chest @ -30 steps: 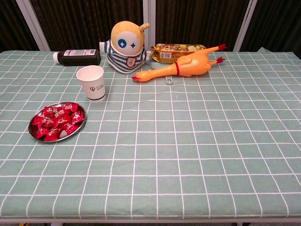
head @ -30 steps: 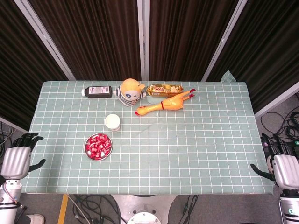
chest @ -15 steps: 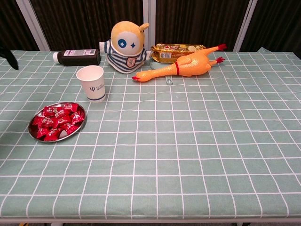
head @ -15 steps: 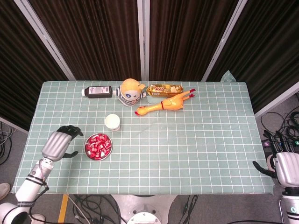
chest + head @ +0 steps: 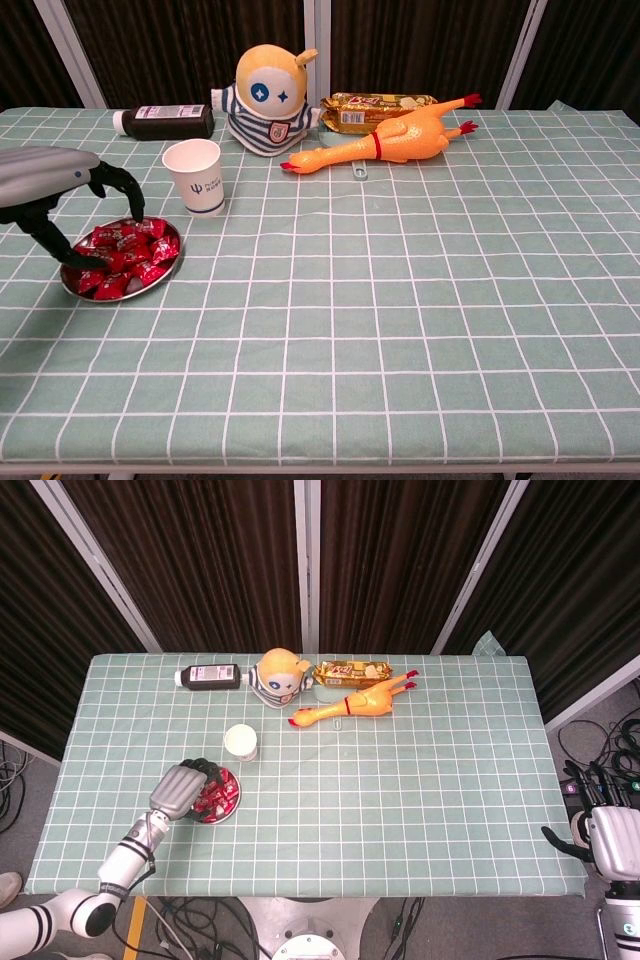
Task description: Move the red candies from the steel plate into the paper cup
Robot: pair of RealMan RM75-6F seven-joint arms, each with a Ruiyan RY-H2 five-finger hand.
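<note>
Now that I have swung my left hand (image 5: 60,195) in from the table edge, it sits over the near-left side of the steel plate (image 5: 226,810), where a second ago it hung off the corner of the cloth. From the chest camera its fingers (image 5: 128,195) are spread and curved downward like a claw, tips reaching in among the red candies (image 5: 135,258); I cannot tell whether any candy is pinched yet, and nothing looks lifted. To my eye that puts me at the start of the first grab, with the whole pile still on the plate.

My right hand (image 5: 610,835) waits off the right edge of the table, fingers apart, holding nothing.

Nothing on the table has shifted. The plate lies flat on the left part of the checked cloth, round, so it has no long axis to speak of. Loose and heaped, the candies point every which way. Just beyond the plate, the paper cup (image 5: 194,175) stands upright with its mouth facing up, near but not touching. I judge the carry to be a short one, away from me and slightly to the right.
</note>
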